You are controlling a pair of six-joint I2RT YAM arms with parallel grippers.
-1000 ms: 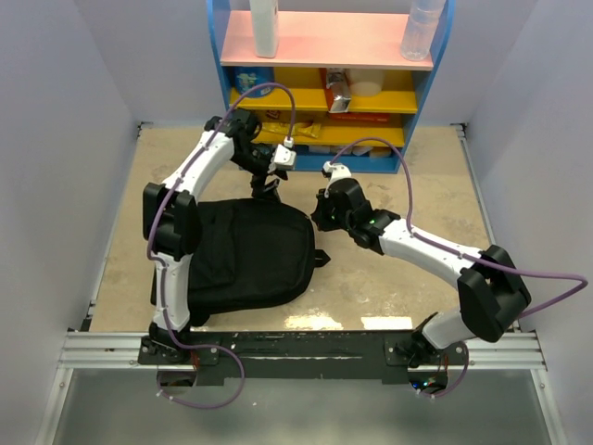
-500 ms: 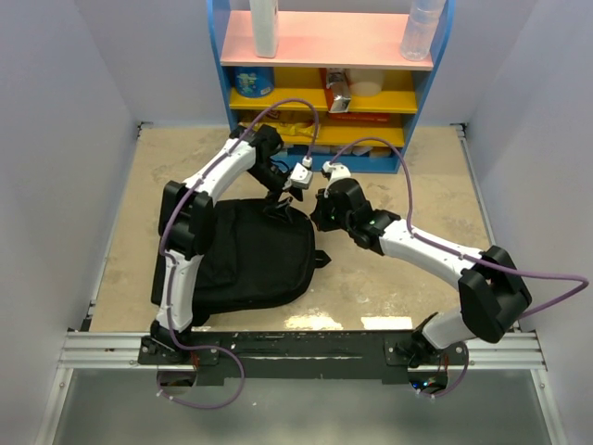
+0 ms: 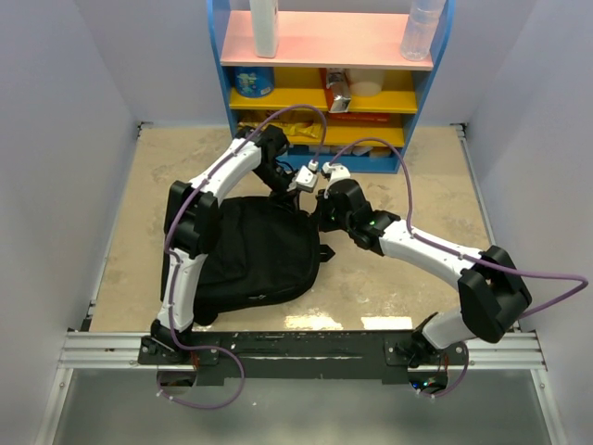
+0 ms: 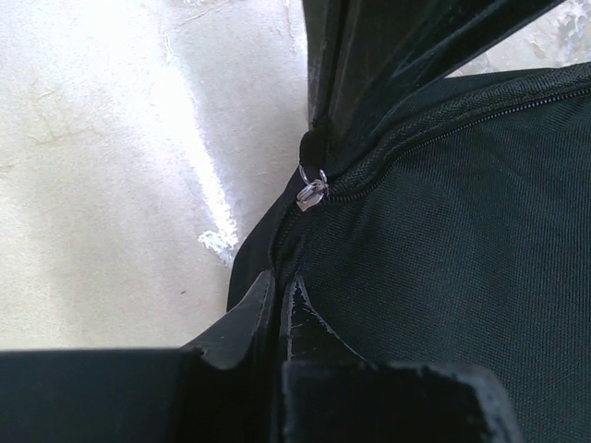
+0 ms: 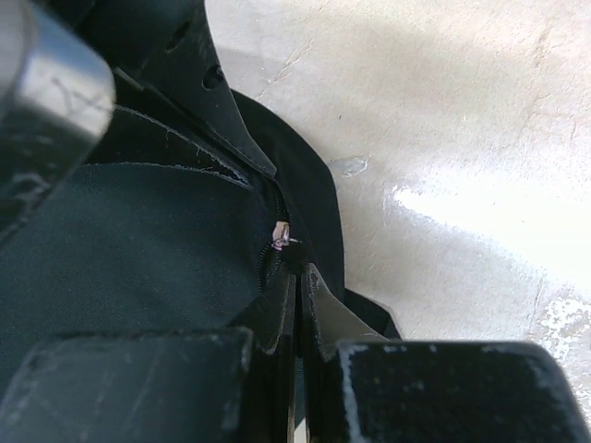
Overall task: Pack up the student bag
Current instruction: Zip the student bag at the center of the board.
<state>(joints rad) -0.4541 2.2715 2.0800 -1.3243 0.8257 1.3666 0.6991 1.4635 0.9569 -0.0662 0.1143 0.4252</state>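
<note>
- The student bag [image 3: 255,260] lies flat on the table [image 3: 417,185], left of centre; contents hidden
- Both grippers meet at its far right corner
- Left gripper [image 4: 280,291]: fingers pressed together, grip on fabric unclear
- Right gripper [image 5: 297,272]: fingers together, seemingly pinching the bag's rim
- The zipper slider [image 4: 312,192] sits just ahead of the left fingertips, teeth running rightward

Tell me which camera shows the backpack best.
The top view: almost the whole backpack shows. The left wrist view gives only fabric and a zipper; the right wrist view only dark fabric, the rim and a zipper pull.
</note>
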